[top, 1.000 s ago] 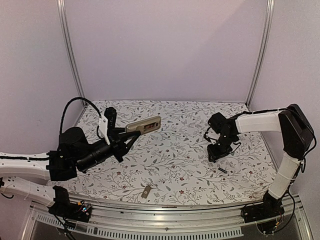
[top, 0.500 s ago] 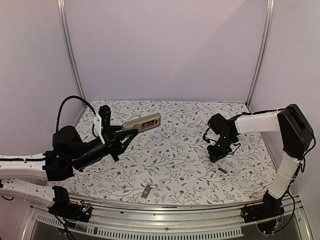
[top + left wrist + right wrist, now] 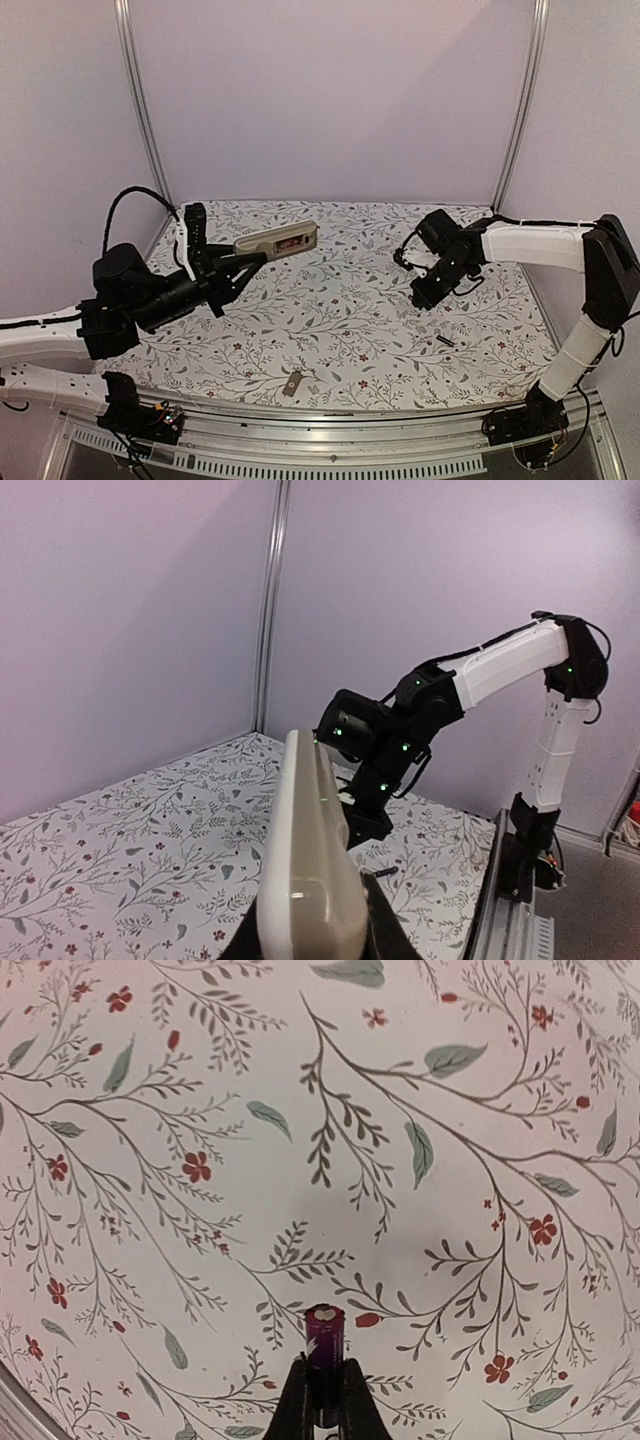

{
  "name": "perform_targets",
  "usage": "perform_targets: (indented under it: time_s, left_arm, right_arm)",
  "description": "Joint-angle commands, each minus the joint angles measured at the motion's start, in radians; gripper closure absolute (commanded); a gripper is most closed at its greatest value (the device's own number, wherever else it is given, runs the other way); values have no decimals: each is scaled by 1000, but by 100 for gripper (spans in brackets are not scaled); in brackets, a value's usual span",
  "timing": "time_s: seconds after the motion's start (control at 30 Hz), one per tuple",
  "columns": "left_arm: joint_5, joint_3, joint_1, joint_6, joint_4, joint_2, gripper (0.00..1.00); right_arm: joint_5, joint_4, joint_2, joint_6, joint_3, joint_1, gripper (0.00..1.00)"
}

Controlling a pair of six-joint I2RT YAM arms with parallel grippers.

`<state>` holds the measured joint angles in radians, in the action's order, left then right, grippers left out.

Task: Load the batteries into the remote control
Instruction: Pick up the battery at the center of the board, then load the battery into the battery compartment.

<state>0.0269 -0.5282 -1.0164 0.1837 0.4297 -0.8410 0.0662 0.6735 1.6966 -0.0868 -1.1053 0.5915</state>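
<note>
The right gripper [image 3: 323, 1392] has its jaws clamped on a battery [image 3: 324, 1345]. In the right wrist view the purple cylinder sits squarely between the two dark fingers [image 3: 296, 1405], its lighter end sticking out past their tips toward the table [image 3: 340, 310]. It is held clear of the floral surface, not touching it.

The left gripper [image 3: 245, 262] has its jaws closed on one end of the remote control [image 3: 278, 242]. The handset juts out beyond the fingertips, lifted above the table and angled toward the right arm. In the left wrist view its grey-tan side faces the camera. From above, a dark reddish recess shows along the side turned toward the front edge. The remote and the held battery are well apart, with open table between them.

Farther out, a second battery [image 3: 444, 342] lies flat on the table, nearer the front edge than the right gripper and touching nothing. A small grey-tan cover piece [image 3: 292, 384] rests alone close to the front edge, between the two arm bases.
</note>
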Motion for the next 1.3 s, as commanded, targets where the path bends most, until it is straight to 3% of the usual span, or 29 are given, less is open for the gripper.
perform_targets:
  time_s: [0.0, 0.37, 0.67, 1.0, 1.27]
  left_arm:
    - [-154, -3, 24, 21, -1, 5, 100]
    - [-347, -19, 26, 12, 59, -18, 100]
    - [-370, -49, 26, 7, 83, -75, 100]
    - [-96, -97, 27, -9, 40, -157, 100]
    - [-59, -139, 26, 42, -6, -223, 100]
  right_arm:
    - [62, -65, -150, -162, -46, 51, 100]
    - [271, -212, -444, -345, 8, 93, 100]
    - [323, -261, -570, -412, 29, 118, 100]
    - [17, -231, -543, -533, -30, 375, 100]
    - [-277, -227, -383, -631, -131, 529, 100]
